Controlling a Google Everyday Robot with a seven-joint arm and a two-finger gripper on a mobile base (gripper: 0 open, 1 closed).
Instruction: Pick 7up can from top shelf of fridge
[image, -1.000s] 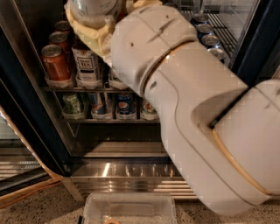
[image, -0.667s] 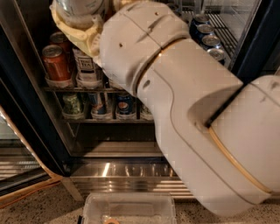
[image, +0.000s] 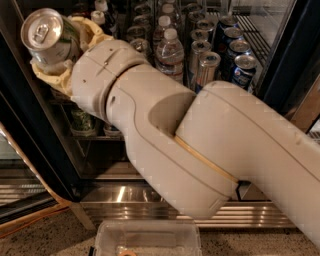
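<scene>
The 7up can (image: 47, 35) is at the upper left, tilted so its silver top faces the camera, with a greenish side showing. My gripper (image: 62, 52) is shut on it, one cream finger (image: 89, 29) over the can and the other (image: 50, 77) under it. The can is held in front of the fridge's dark frame (image: 35, 150), clear of the rows of drinks. The top shelf (image: 252, 32) shows as wire rack at the upper right. My arm hides its front edge.
Water bottles (image: 170, 47), slim silver-and-blue cans (image: 207, 65) and blue cans (image: 242, 67) stand on the rack behind my arm. Green cans (image: 82, 122) sit on a lower rack. The stainless base (image: 125, 197) and a clear plastic tub (image: 150, 237) lie below.
The gripper with the can has moved down and to the left. The can's top now faces the camera, and more of the right-hand rows shows.
</scene>
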